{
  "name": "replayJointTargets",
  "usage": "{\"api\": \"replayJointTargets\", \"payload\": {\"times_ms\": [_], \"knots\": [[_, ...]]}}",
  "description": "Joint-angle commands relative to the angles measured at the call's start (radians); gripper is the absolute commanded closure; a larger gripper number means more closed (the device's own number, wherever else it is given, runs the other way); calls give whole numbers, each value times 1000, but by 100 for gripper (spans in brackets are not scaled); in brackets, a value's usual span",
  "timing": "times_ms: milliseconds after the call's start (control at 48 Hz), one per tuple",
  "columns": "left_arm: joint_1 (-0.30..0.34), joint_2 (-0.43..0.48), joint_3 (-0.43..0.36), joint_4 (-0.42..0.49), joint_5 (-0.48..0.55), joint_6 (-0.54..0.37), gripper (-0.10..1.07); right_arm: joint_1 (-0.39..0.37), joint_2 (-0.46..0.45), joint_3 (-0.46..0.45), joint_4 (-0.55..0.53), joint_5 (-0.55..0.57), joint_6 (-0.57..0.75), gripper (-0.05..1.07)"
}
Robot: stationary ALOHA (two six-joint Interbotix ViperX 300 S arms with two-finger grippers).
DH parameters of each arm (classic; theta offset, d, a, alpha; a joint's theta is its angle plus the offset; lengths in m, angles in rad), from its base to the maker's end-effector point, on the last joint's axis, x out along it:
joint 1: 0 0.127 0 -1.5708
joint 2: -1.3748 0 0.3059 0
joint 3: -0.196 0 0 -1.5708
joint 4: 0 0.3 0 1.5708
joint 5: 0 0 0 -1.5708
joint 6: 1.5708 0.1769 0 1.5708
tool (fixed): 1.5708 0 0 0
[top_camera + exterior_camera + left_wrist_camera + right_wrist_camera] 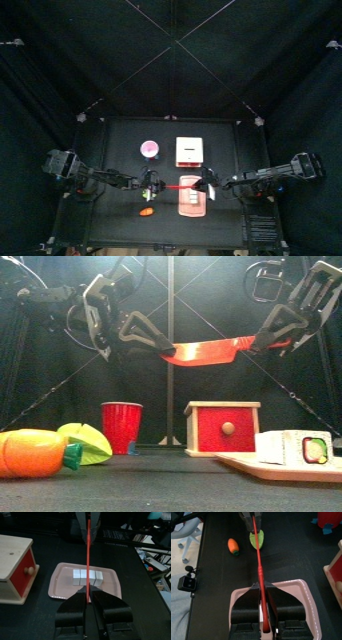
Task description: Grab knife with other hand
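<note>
Both claws are closed on the red toy knife [207,352], which hangs level in the air above the pink board [195,199]. Left claw [163,348] pinches one end, right claw [263,342] the other, high over the tabletop [160,481].

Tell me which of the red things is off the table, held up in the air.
The knife: it hangs level above the table, the left gripper shut on one end and the right gripper on the other. The red cup and red-fronted box stand on the table.
</note>
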Motion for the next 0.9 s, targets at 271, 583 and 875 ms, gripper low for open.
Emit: {"api": "replayJointTargets", "payload": {"times_ms": [271,583,875], "knots": [[6,-5,-29,3,-9,2,67,-8,-14,-6,5,-3,0,64],[6,0,-31,5,-9,2,68,-8,-14,-5,5,-3,0,64],[9,3,-31,3,-9,3,67,-8,-8,0,8,-3,2,64]]}}
